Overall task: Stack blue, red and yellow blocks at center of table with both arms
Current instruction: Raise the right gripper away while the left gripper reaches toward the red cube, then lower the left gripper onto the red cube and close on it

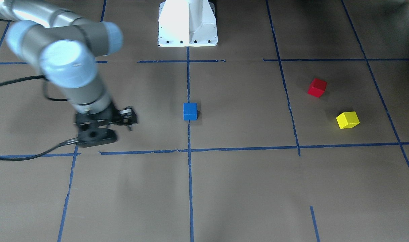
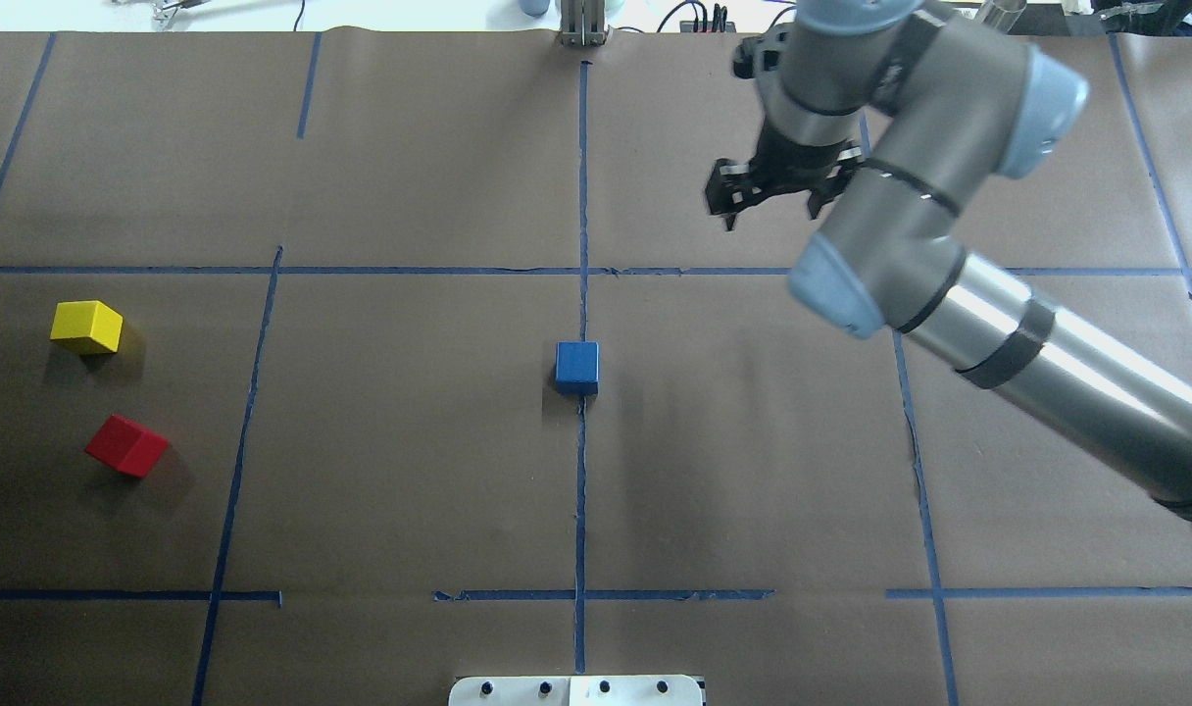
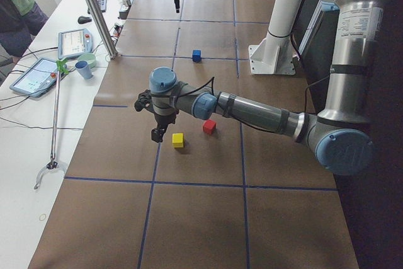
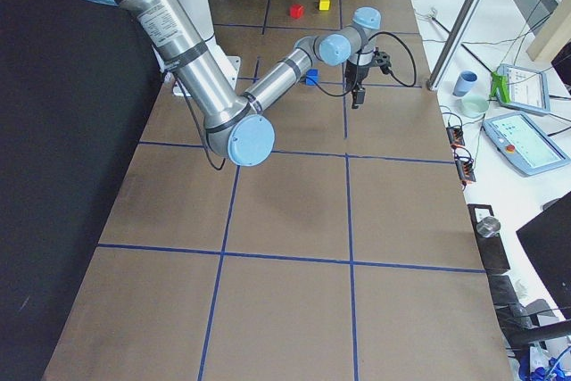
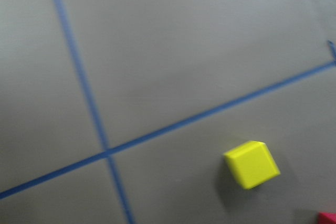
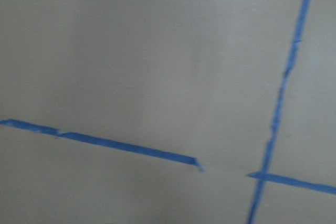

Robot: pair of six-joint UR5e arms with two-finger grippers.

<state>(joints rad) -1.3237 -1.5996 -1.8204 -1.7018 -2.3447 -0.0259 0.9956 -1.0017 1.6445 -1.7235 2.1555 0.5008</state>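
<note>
At the overhead view's left, the yellow block (image 2: 86, 327) and red block (image 2: 126, 445) lay loose. My left gripper (image 3: 158, 134) hovered near the yellow; it was empty, though I couldn't tell whether it was open. The blue block (image 2: 576, 367) sat centre frame, likely the stack's base. Upper right, my right gripper (image 2: 770, 210) hung spread and empty, keeping clear.

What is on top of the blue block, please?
Nothing: the blue block has a bare top face. The red block and yellow block lie separately on the table, far to one side. The stretch of tape line under the blue block is hidden.
</note>
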